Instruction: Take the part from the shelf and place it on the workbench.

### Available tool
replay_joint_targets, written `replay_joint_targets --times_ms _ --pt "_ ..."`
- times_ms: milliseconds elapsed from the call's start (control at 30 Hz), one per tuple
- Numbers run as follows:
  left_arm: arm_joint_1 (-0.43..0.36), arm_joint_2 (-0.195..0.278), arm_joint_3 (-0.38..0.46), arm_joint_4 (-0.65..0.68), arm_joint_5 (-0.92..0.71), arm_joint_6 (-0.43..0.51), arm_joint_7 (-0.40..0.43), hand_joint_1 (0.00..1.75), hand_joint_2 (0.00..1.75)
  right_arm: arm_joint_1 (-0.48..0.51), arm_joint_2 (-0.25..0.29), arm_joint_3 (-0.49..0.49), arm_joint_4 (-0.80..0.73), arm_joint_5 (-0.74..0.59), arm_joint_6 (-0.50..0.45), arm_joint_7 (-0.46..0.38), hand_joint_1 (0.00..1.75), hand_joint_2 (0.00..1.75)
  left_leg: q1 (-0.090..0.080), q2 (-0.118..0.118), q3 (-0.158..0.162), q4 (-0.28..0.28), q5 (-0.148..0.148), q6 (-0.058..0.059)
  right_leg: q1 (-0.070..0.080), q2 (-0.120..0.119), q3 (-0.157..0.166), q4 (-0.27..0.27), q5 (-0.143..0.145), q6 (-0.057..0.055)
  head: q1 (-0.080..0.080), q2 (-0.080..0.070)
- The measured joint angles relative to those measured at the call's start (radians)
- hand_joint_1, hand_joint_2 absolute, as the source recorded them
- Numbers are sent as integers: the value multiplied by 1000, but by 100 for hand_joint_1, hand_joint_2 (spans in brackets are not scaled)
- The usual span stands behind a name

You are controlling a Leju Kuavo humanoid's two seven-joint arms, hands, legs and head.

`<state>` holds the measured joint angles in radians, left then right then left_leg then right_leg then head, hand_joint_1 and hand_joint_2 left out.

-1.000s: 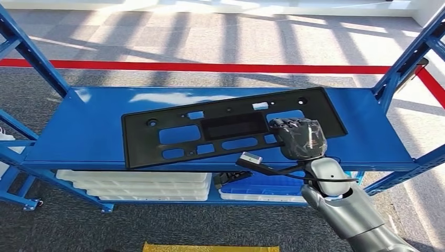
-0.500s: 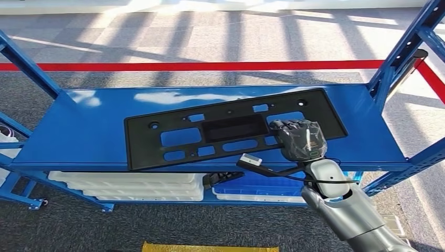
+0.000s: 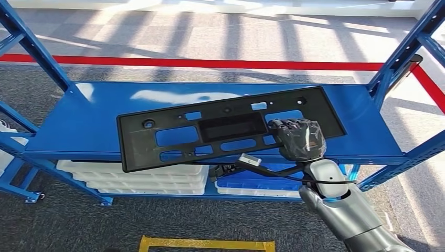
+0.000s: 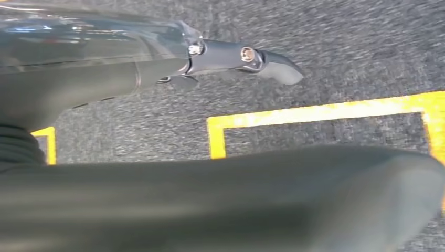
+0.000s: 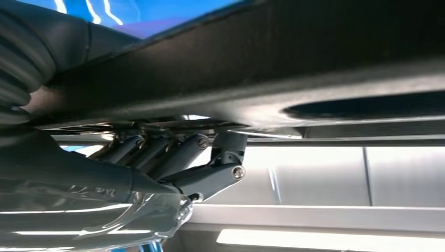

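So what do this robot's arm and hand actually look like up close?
The right arm is smooth silver metal in rounded segments, with a thin black cable looping by the wrist to a small white-tipped plug. The right hand is dark grey under a clear, shiny plastic wrap. The left hand shows dark grey fingers with small silver screws.

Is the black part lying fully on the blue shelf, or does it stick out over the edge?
It sticks out. The black part, gripped by the right hand, has its near left corner past the front edge of the blue shelf.
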<state>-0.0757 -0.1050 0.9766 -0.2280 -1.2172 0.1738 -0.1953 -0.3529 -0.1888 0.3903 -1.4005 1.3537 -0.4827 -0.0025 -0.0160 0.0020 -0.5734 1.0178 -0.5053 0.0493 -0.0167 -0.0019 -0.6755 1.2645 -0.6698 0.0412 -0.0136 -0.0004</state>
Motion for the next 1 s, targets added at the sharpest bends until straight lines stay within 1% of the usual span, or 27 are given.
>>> replay_joint_targets --times_ms 33,67,100,133,200,233,267,333,367,400,433,467,500,533,567,600,633,667,700,733,767,833,867,900,933,967,1000 --pt "1 -1 0 0 0 -2 0 0 175 1 0 0 2 -6 0 -1 175 175 0 2 -10 3 6 -1 0 0 4 29 -7 2 0 0" --pt "1 -1 0 0 0 -3 1 0 175 2 0 -1 4 -10 0 -1 175 175 0 3 -20 6 11 -2 0 0 21 28 6 3 0 0" --pt "0 -1 0 0 0 -4 1 0 175 1 0 -2 5 -12 0 -1 175 175 1 4 -29 11 16 -4 0 0 53 -7 32 5 0 0" --pt "0 -1 0 0 0 -5 1 0 175 0 0 -2 5 -13 0 -1 175 175 1 5 -39 17 20 -6 0 -1 95 -68 58 6 0 0" --pt "-1 -1 0 0 -1 -7 2 0 175 -3 1 -2 6 -9 2 -1 175 175 -1 5 -55 30 27 -14 3 1 165 -183 79 2 0 0" --pt "-1 -1 0 0 -2 -7 2 0 175 -4 1 -2 6 -7 4 -1 175 175 -2 5 -61 34 32 -17 4 2 180 -213 77 -1 0 0" --pt "-1 -1 0 0 -2 -7 2 0 175 -5 2 -2 8 -6 7 0 175 175 -3 5 -65 37 39 -21 6 3 182 -223 75 -6 -1 0" --pt "2 0 0 0 -2 -8 2 0 175 -5 2 -2 13 -6 11 1 175 175 -3 2 -74 40 43 -29 4 1 171 -224 83 -21 -1 0" --pt "2 1 1 0 -2 -8 2 0 175 -6 3 -2 15 -6 12 1 175 175 -2 1 -79 50 25 -35 2 -1 163 -225 91 -32 -2 0" --pt "3 1 1 0 -2 -8 2 0 175 -7 5 -2 17 -7 14 2 175 175 1 -1 -87 76 -9 -43 0 -3 153 -225 99 -43 -2 0" --pt "2 1 2 0 -2 -8 2 0 175 -8 6 -2 19 -8 16 2 175 175 5 -1 -96 120 -57 -51 -1 -5 140 -225 108 -51 -2 0" --pt "2 1 2 0 -4 -8 2 0 175 -8 7 -2 20 -12 19 2 175 175 10 -1 -107 178 -105 -57 0 -7 127 -224 118 -55 -2 0" --pt "1 1 2 0 -7 -9 2 0 175 -8 8 -2 21 -16 23 2 175 175 13 -1 -115 237 -138 -61 1 -9 114 -223 127 -57 -2 0" --pt "1 1 2 0 -9 -10 2 0 175 -8 8 -2 22 -21 27 2 175 175 15 -1 -115 279 -152 -62 2 -10 100 -220 135 -57 -2 0" --pt "1 1 2 0 -12 -11 2 0 175 -8 8 -2 24 -24 30 2 175 175 15 -1 -102 292 -143 -62 3 -12 87 -217 143 -56 -2 0" --pt "1 1 2 0 -13 -13 3 0 175 -9 8 -2 25 -26 31 2 175 175 15 -2 -73 269 -120 -57 4 -12 74 -214 151 -56 -2 0" --pt "1 1 2 0 -14 -14 4 0 175 -11 9 -2 26 -27 32 2 175 175 12 -3 -31 217 -93 -48 6 -13 63 -211 158 -55 -2 0" --pt "0 2 2 0 -16 -14 4 0 175 -12 9 -3 27 -27 32 2 175 175 7 -5 20 146 -78 -36 7 -13 55 -209 165 -53 -2 0" --pt "-1 3 2 0 -17 -14 4 0 175 -14 10 -3 27 -27 32 2 175 175 2 -7 66 77 -73 -25 7 -13 49 -209 172 -50 -2 0" --pt "-2 4 2 0 -18 -14 4 0 175 -16 10 -3 27 -28 32 2 175 175 -3 -8 96 26 -75 -17 6 -14 45 -209 181 -45 -2 0" --pt "-3 5 2 0 -18 -14 3 0 175 -18 12 -3 28 -28 32 2 175 175 -8 -9 111 -3 -79 -12 4 -15 42 -211 190 -39 -2 0" --pt "-4 5 2 0 -18 -14 3 0 175 -19 14 -3 28 -28 33 2 175 175 -10 -7 109 -25 -65 -8 0 -13 34 -215 204 -26 -2 0" --pt "-5 4 2 0 -18 -15 3 0 175 -19 14 -4 29 -28 33 2 175 175 -8 -5 103 -33 -53 -5 1 -10 27 -211 193 -21 -2 0" --pt "-5 4 2 0 -18 -15 2 0 175 -20 14 -5 29 -28 34 2 175 175 -4 -3 94 -41 -40 0 2 -6 18 -192 164 -18 -2 0" --pt "-6 4 2 0 -18 -15 2 0 175 -20 14 -7 30 -29 34 2 175 175 0 0 83 -47 -29 2 3 -3 6 -155 120 -16 -2 0" --pt "-6 4 2 0 -18 -16 1 0 175 -21 14 -8 32 -30 36 2 175 175 0 1 67 -43 -18 4 3 -2 -6 -103 71 -13 -1 0" --pt "-6 3 2 0 -18 -17 1 0 175 -20 14 -8 34 -31 38 2 175 175 0 3 51 -40 -9 5 2 -2 -16 -41 32 -11 0 0"
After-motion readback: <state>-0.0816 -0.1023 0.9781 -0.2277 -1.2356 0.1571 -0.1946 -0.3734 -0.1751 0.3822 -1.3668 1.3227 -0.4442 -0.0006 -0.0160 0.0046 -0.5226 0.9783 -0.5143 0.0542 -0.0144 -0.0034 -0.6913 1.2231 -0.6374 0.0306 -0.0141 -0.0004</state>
